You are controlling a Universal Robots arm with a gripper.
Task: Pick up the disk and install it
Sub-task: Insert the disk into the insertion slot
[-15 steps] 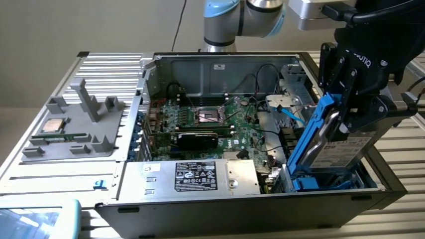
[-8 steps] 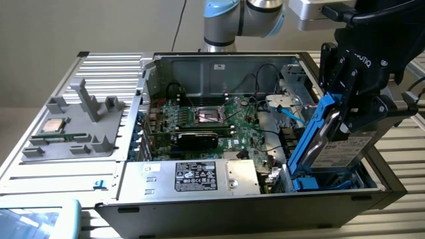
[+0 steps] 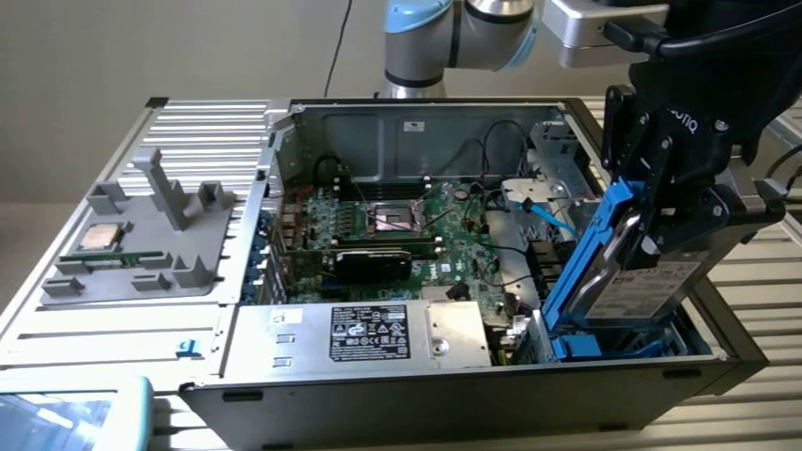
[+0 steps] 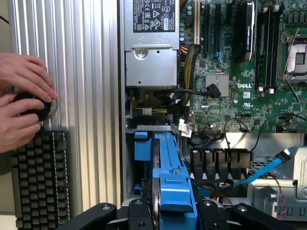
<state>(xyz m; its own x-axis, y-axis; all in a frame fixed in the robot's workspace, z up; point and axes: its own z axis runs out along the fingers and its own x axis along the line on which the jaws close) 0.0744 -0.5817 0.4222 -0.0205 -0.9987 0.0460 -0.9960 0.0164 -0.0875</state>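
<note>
The gripper [image 3: 670,230] is closed partway, its fingers [image 4: 139,215] clamped on either side of the disk [image 3: 658,287] and its blue carrier frame [image 3: 587,263]. The disk stands on edge and tilted, its long axis running steeply from the gripper down towards the drive bay just beside the power-supply box [image 3: 376,331], on the exterior view's right of it. Its labelled face turns away from that box. Beyond the box, outside the computer case [image 3: 414,399], a person's hands [image 4: 21,100] are at a keyboard [image 4: 41,177]

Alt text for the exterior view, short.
The gripper grips the disk, tilted in its blue carrier, lower end inside the open computer case at the exterior view's right. The motherboard and power supply show beside it.
</note>
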